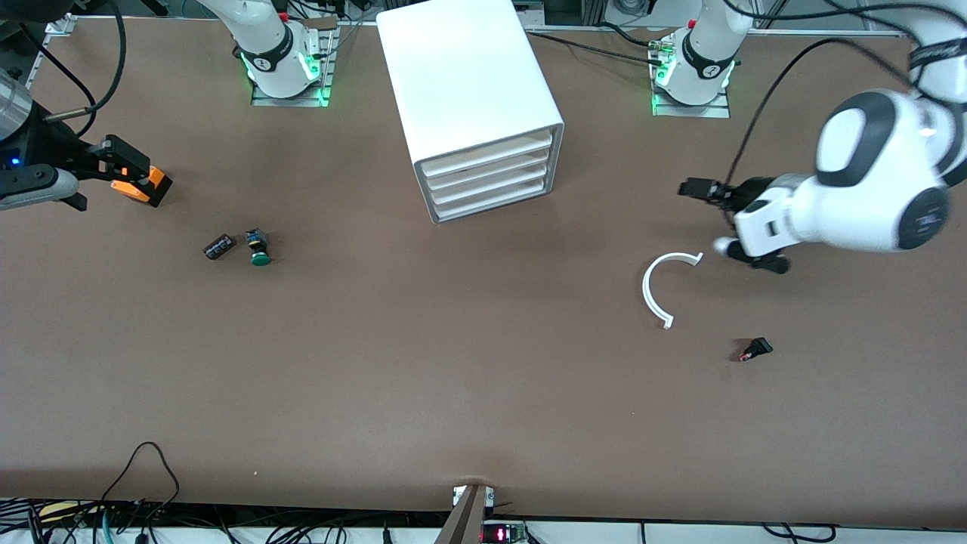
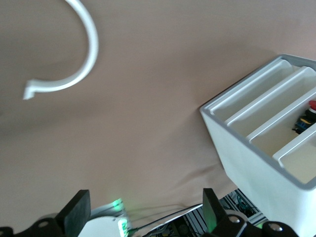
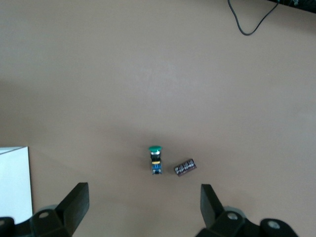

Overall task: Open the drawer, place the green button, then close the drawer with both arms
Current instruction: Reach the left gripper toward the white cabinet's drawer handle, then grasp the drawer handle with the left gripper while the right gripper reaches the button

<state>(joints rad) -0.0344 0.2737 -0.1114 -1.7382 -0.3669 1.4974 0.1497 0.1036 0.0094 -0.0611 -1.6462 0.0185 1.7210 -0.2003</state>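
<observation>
The button (image 1: 258, 247) lay on its side on the matte brown bench (image 1: 453, 363), toward the right arm's end, its smooth round green cap pointing toward the front camera and its short dark body showing blue marks. Just beside it, a little farther toward that end, lay a black ribbed cylinder (image 1: 219, 246), apart from the button by a narrow gap. In the right wrist view the same pair showed close together: the button (image 3: 155, 160) and the glossy, ridged cylinder (image 3: 185, 168).

The right hand (image 1: 140, 181) hung over the bench near that end's edge, its fingers dark; from the wrist view its fingers (image 3: 74, 202) stood wide apart with nothing between them.

The drawer unit (image 1: 472, 106), a smooth white box with rounded edges, stood between the two arm bases, its four stacked drawers (image 1: 491, 181) all pushed in. The left wrist view looked down into open-topped white trays of the unit (image 2: 261, 148), one holding small dark and red items.

Toward the left arm's end lay a thin white plastic arc (image 1: 663, 285), open like a C, and nearer the front camera a small black part (image 1: 755, 349) with a red spot. The left hand (image 1: 699, 188) hovered high over the bench, off to the side of the arc, black fingers (image 2: 76, 212) spread wide and empty.
</observation>
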